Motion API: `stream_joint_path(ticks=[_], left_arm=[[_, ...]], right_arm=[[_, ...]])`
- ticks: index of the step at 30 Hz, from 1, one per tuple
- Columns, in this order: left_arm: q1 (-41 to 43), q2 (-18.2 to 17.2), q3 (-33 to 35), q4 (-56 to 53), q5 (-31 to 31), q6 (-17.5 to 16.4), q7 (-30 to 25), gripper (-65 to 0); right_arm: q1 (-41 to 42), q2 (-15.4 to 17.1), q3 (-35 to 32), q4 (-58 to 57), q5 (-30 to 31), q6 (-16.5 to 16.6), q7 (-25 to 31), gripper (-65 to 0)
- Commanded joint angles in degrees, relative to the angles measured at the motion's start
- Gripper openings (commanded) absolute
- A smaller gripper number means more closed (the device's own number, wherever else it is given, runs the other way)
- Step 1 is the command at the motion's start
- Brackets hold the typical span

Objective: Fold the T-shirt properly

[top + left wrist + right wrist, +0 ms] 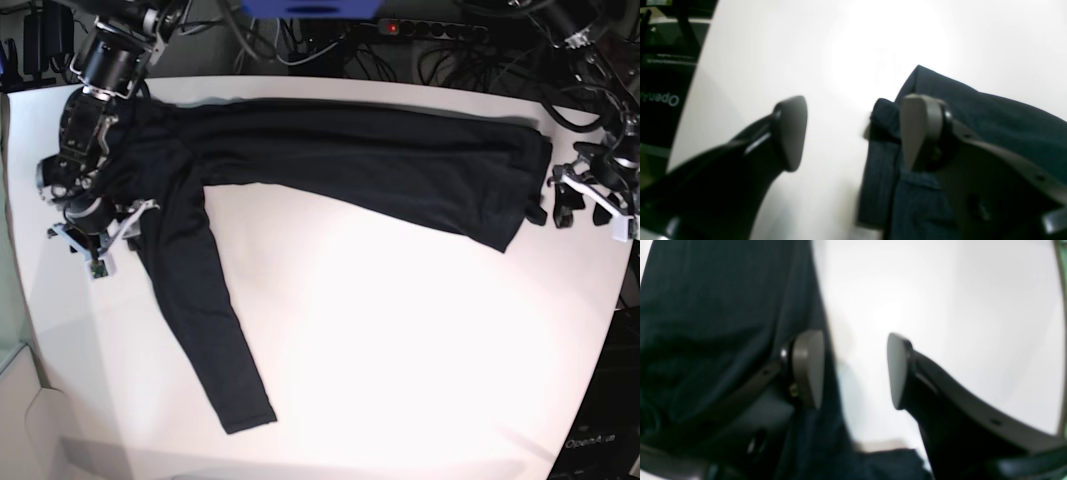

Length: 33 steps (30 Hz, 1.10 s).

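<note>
Base view: T-shirt (330,160) lies across far side of white table (400,350), one sleeve trailing toward near edge | left gripper (853,133) released, jaws straddling shirt's hem edge | right gripper (855,370) released at shirt's other end | risk: thin soft knit may slip or bunch, pinching one layer only | matte dark fabric, smooth glossy tabletop.

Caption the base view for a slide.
Black T-shirt spread across white table, open left gripper and right gripper at opposite ends.
</note>
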Motion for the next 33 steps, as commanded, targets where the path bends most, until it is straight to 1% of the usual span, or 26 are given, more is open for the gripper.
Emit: stream_joint_path(ticks=[1,5,8,15,19,22,28,31,33], left_arm=[[-1.50,-0.97,0.44,1.31,-0.65,0.10,-1.23,-23.0],[-4.14,-1.05,1.32,0.96,-0.57,0.10,2.37,-23.0],[-6.25,-0.97,1.32,0.61,-0.57,0.10,3.69,-23.0],[-7.92,-0.79,6.16,-4.23,-0.57,0.10,3.25,-23.0],[-7.92,-0.44,6.33,-5.99,-0.57,0.10,3.17,-23.0],[-7.48,-0.44,6.25,-5.37,-0.57,0.10,3.17,-23.0],[-5.81,-0.97,6.16,-5.28,-0.57,0.10,3.17,-23.0],[-4.93,-1.05,6.07,-5.28,-0.65,0.10,3.17,-23.0],[-4.49,-1.05,6.07,-5.28,-0.65,0.10,3.17,-23.0]], right_arm=[[1.53,0.78,-0.11,1.12,0.81,-0.29,1.44,-33.1],[1.61,0.69,-0.11,1.12,0.81,-0.29,1.44,-33.1],[2.67,0.69,-0.11,1.03,0.81,-0.29,1.44,-33.1],[3.20,0.25,-0.11,0.94,0.81,-0.29,1.52,-33.1],[5.04,-0.72,-0.11,0.85,0.81,-0.29,1.52,-33.1],[5.22,-1.86,-0.38,1.03,0.81,-0.29,1.61,-33.1],[6.89,-1.95,-5.21,0.85,0.81,-0.29,1.52,-33.1],[8.47,-2.12,-6.09,0.59,0.81,-0.29,1.61,-33.1],[10.14,-2.12,-6.18,-1.79,0.81,-0.29,1.79,-33.1]])
